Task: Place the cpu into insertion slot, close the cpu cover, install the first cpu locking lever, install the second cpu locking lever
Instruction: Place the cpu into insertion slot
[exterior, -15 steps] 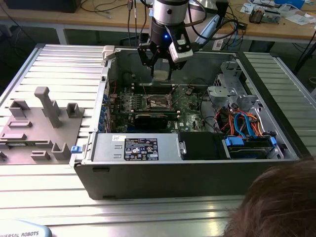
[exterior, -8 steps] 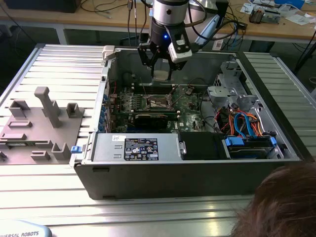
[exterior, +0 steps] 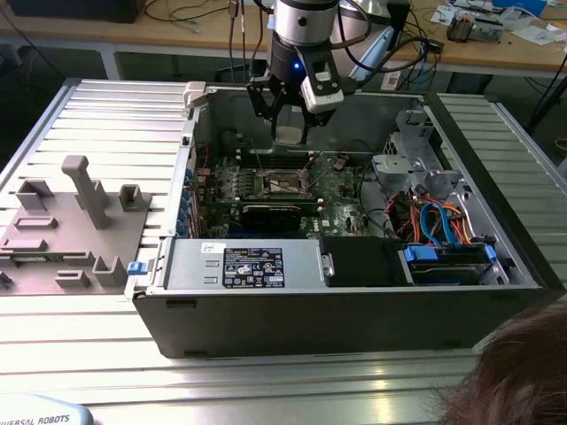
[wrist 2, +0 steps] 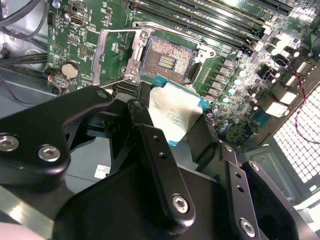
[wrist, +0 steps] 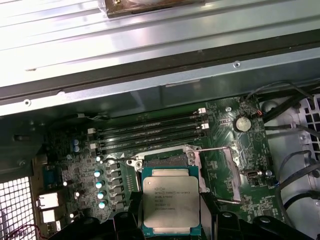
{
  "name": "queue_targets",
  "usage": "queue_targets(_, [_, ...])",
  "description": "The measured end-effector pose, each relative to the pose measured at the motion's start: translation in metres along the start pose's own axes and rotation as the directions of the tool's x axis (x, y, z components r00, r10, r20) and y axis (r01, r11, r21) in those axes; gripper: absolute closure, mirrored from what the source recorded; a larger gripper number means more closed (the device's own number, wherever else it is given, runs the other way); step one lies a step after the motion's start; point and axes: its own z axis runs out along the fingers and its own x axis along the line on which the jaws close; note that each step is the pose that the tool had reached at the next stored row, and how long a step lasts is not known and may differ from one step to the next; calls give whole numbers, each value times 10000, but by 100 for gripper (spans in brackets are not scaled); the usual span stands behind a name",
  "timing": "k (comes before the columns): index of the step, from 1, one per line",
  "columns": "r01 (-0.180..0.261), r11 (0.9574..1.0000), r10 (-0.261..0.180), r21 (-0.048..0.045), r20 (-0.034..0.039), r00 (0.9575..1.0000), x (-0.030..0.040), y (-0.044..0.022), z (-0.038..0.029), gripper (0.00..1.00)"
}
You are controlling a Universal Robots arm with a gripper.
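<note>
Gripper [exterior: 290, 133] hangs over the open case [exterior: 354, 310], above the green board [exterior: 341, 190]. Fingers [wrist 2: 145, 125] clenched on the cpu [wrist 2: 175, 112], one on each of two opposite edges. Its silver-grey metal top faces the first wrist view.

Cpu is in the air, apart from the board, not seated. In the first wrist view it hides most of the slot; in the second wrist view it covers one edge of the slot [wrist 2: 167, 60] and the rest of the slot is exposed.

Slot is bare: dark gold-tinged centre, shiny metal rim around it.

Cover [wrist 2: 96, 55] stands open, folded out beside the slot, with green board showing through its square middle. Coin cell [wrist 2: 70, 71] sits just beyond the cover, on the side away from the slot. Memory slots [wrist: 150, 132] run along another side of the slot.

In the exterior view, a grey fixture plate [exterior: 71, 221] lies on the ribbed table [exterior: 266, 390] at the exterior view's left, well apart from the gripper. A person's hair [exterior: 523, 372] is at the lower corner on the exterior view's right
</note>
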Motion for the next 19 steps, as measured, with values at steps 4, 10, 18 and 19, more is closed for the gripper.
queue_targets(4, [-82,10000,82,-2,8,10000,0,0,2,46])
queue_targets(10, [-238,9997,238,-7,22,9997,0,0,5,46])
queue_targets(18, [-428,9991,428,-10,39,9991,0,-1,9,46])
queue_targets(19, [-451,9990,451,-10,40,9990,0,-1,9,46])
